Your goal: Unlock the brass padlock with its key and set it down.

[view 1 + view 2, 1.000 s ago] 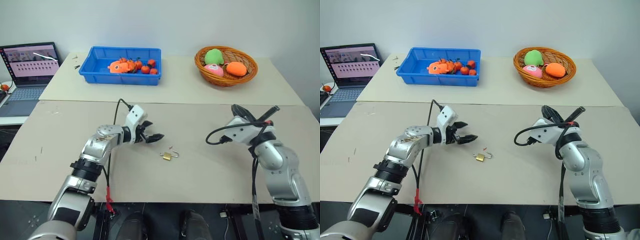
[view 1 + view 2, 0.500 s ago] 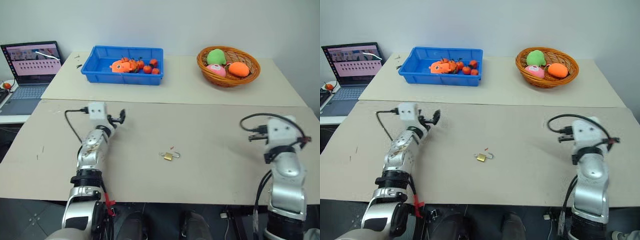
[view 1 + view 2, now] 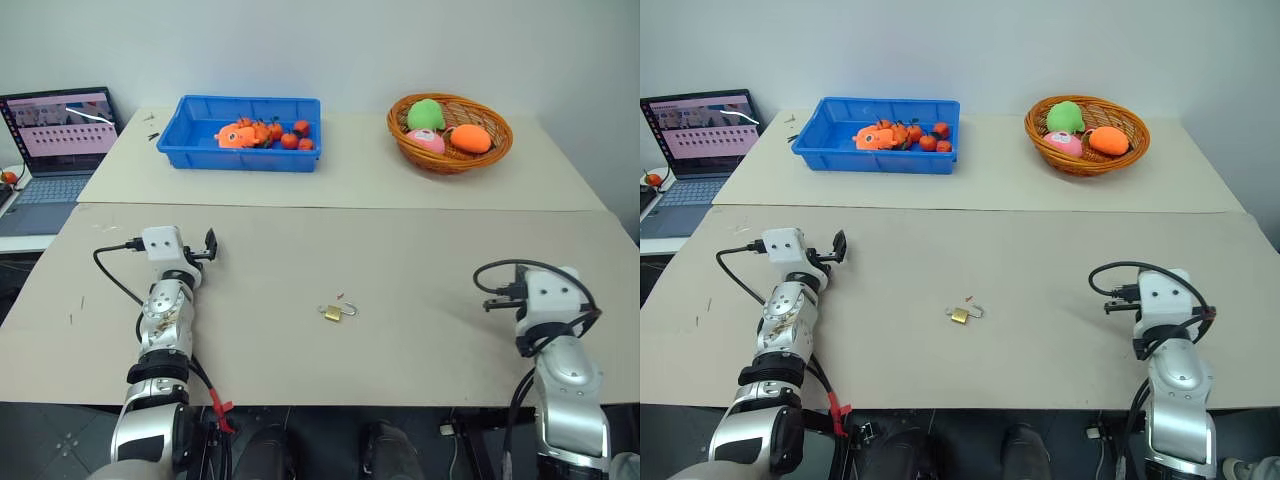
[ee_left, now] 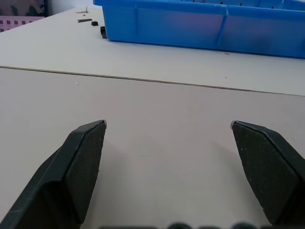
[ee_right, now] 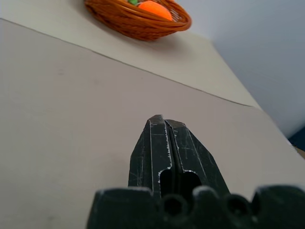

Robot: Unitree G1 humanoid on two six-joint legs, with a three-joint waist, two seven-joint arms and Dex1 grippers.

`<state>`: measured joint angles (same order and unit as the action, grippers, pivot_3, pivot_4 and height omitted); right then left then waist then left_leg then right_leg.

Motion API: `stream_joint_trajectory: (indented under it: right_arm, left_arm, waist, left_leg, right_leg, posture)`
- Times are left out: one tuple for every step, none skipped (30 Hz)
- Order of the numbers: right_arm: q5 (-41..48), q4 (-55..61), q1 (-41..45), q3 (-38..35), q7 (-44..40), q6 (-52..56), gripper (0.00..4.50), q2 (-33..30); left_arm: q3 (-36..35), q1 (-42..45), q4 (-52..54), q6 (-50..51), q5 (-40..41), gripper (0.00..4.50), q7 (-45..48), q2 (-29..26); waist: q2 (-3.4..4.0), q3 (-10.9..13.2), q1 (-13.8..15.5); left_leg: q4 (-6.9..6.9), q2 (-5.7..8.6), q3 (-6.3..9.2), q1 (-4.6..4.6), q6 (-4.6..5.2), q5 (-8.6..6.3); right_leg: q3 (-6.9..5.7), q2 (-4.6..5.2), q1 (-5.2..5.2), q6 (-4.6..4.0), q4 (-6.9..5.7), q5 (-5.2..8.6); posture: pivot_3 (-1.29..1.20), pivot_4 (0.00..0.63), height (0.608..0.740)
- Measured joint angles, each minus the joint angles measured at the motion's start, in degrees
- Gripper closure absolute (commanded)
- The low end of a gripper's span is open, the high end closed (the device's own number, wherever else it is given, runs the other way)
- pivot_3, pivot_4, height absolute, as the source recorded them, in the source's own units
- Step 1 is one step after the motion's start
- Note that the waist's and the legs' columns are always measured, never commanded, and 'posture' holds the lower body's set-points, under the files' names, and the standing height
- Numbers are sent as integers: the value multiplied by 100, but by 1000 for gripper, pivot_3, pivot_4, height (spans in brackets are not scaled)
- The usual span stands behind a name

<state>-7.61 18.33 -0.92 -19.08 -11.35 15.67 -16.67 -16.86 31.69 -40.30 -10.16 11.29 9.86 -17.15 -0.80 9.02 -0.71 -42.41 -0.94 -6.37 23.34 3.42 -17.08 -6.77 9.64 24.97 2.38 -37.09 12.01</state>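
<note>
Padlock lies set down mid-desk, shackle apparently open; left tool gapes empty, right tool pinched shut, both apart.

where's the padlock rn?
In the left eye view the brass padlock lies on the near table, about midway between the two arms, in neither gripper; a small red speck sits just behind it.

Brass padlock on beige table

The brass padlock is lying in the middle of the bench, with the bin sitting far behind on the left and the basket on the right.
</note>
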Motion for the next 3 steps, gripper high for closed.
stream_joint_trajectory:
  right_arm:
    - [7, -45, 4, 53, 15, -40, 4500, 14]
    - [13, -103, 16, 84, 28, -64, 4500, 25]
    - [21, -168, 31, 106, 38, -79, 4500, 25]
  left_arm:
    - [7, -1, 2, -15, -4, 28, -1, 17]
    - [14, -7, 11, -42, -4, 28, 0, 43]
    - [18, -22, 26, -83, -5, 28, 0, 65]
  waist:
    - [1, 0, 0]
    - [1, -1, 3]
    - [1, -1, 9]
  left_leg:
    - [1, 0, -1, 0, 0, 0]
    - [1, 1, -1, 1, 0, 0]
    - [1, 1, -1, 1, 1, -1]
  right_leg:
    - [0, 0, 0, 0, 0, 0]
    - [0, 1, 0, 0, 0, 0]
    - [0, 2, 0, 0, 1, 0]
  posture:
    - [0, 150, 692]
    - [0, 150, 692]
    - [0, 150, 692]
